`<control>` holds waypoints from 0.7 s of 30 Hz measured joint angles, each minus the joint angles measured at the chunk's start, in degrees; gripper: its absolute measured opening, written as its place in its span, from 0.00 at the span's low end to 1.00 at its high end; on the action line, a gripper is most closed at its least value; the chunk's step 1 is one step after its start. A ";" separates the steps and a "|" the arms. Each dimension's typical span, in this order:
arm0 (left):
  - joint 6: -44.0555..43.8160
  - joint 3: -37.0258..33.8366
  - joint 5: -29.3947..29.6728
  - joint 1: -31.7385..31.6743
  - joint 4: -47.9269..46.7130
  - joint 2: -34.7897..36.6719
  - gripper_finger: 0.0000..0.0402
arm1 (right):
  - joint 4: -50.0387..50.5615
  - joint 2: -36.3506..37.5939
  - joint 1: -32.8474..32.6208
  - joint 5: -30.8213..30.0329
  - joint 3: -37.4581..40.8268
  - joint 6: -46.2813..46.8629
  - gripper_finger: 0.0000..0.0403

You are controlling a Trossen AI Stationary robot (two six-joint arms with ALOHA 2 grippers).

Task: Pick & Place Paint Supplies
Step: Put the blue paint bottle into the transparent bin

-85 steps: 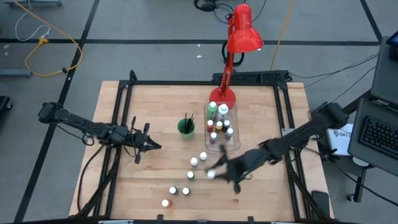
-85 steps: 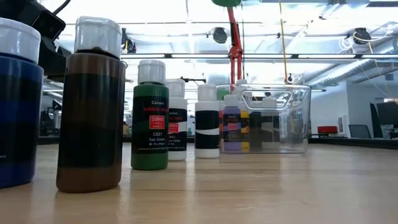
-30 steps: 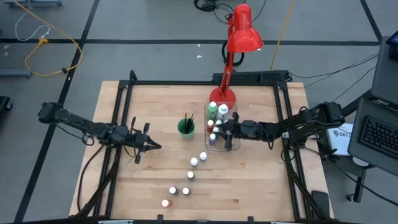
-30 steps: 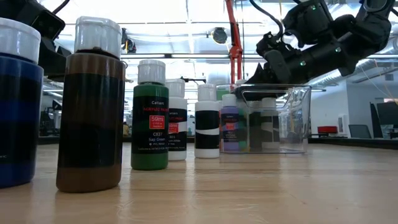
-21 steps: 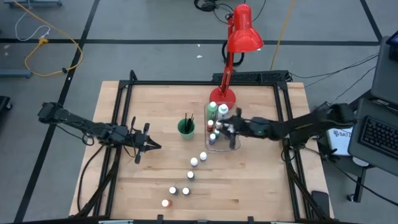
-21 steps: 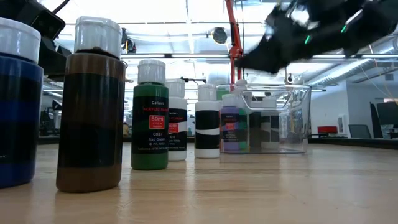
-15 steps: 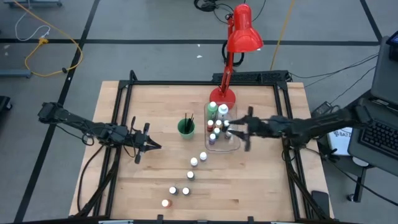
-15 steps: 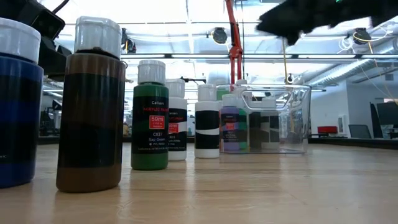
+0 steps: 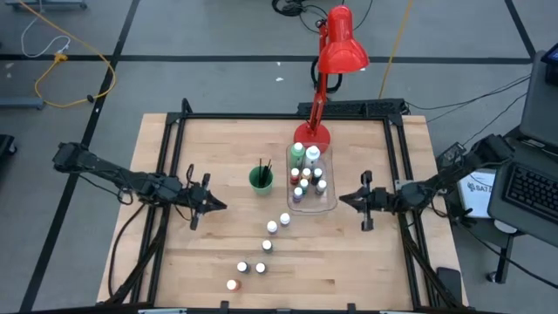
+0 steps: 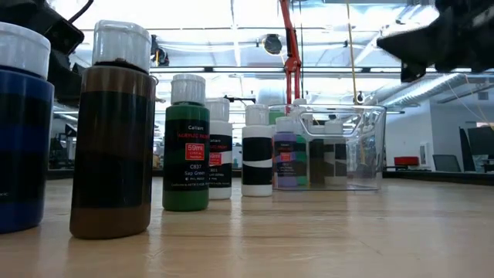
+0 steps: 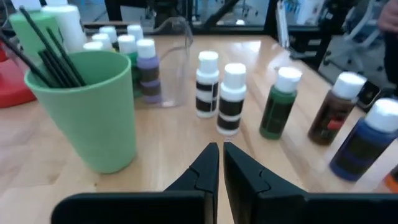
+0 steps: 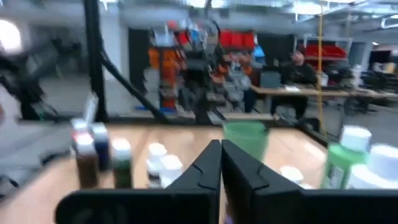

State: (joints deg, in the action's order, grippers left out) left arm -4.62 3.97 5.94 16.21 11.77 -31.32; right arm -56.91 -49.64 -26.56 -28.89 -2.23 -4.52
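Your right tool (image 9: 342,200) (fingers closed, empty) hovers right of the bin (image 9: 328,202), loose bottles (image 9: 273,227) trailing toward lower centre of the counter (image 9: 218,253); a careless approach there could topple neighbouring bottles.

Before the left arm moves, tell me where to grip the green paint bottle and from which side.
Probably grip the green paint bottle around its cylindrical body, just below the white cap. It stands upright with free gaps to its neighbours, so the shut left gripper should open and approach level, straight ahead.
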 joint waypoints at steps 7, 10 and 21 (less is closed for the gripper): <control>1.11 0.00 -3.65 0.04 3.96 -5.93 0.06 | 0.63 -0.81 0.30 -2.66 -0.38 -2.54 0.04; 1.09 0.00 -11.75 0.50 9.77 -9.29 0.06 | 0.32 -0.70 0.30 -2.61 -0.34 -2.31 0.04; -0.01 2.17 -8.22 11.98 23.06 -22.12 0.09 | 0.84 -0.81 0.30 -2.61 -0.27 -0.67 0.05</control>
State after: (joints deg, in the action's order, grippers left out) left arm -4.63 6.13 -2.28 28.19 34.83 -53.45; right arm -56.07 -50.46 -26.26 -31.51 -2.50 -5.19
